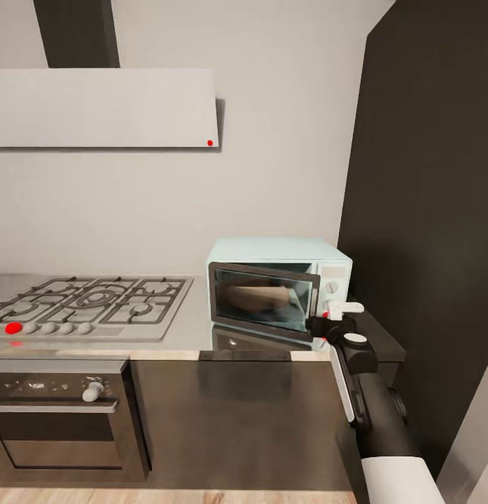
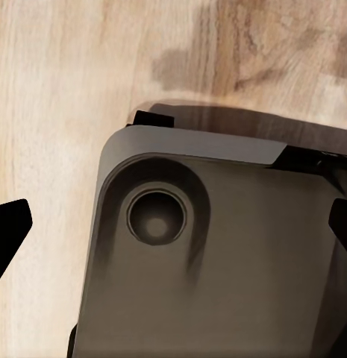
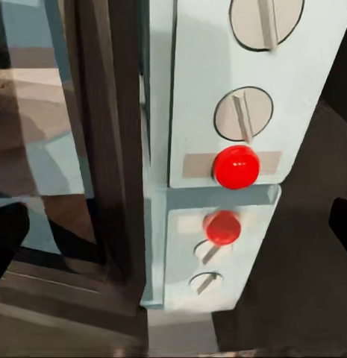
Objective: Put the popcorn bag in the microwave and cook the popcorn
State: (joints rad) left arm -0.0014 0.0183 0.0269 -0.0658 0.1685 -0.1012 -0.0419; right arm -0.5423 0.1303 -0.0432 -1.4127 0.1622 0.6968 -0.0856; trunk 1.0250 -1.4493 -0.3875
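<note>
Right wrist view looks along two dark fingertips [image 3: 9, 239] that sit at opposite margins of the frame, so the right gripper [image 1: 326, 318] reads as spread wide and holding nothing; between and just beyond them stands the microwave [image 1: 279, 290], its pale control panel [image 3: 233, 97] with two round knobs [image 3: 242, 115] and a red indicator light [image 3: 236, 165], mirrored in the glossy countertop [image 1: 180, 329] below; beside the panel runs the dark door frame [image 3: 106, 142], and the door looks slightly ajar in the head view, though I cannot be sure; behind the glass a tan shape shows dimly, which may be the popcorn bag [image 1: 254, 299], too blurred to confirm; if it is, it sits inside the cavity, well clear of the jaws, and as a small soft sack it would likely be light, yielding and best pinched at its rolled rim; the knobs and door, by contrast, look rigid and smooth, so I judge a firm, square contact near the door's free edge or on a knob's ridge would serve; the oven stands toward the countertop's right end, against the back wall, with the gas hob [image 1: 89, 301] well apart to its left; left wrist view shows dark fingertips [image 2: 9, 224] apart at the frame's sides over wood floor [image 2: 54, 89] and the robot's grey base [image 2: 218, 246], jaws spread and empty.
</note>
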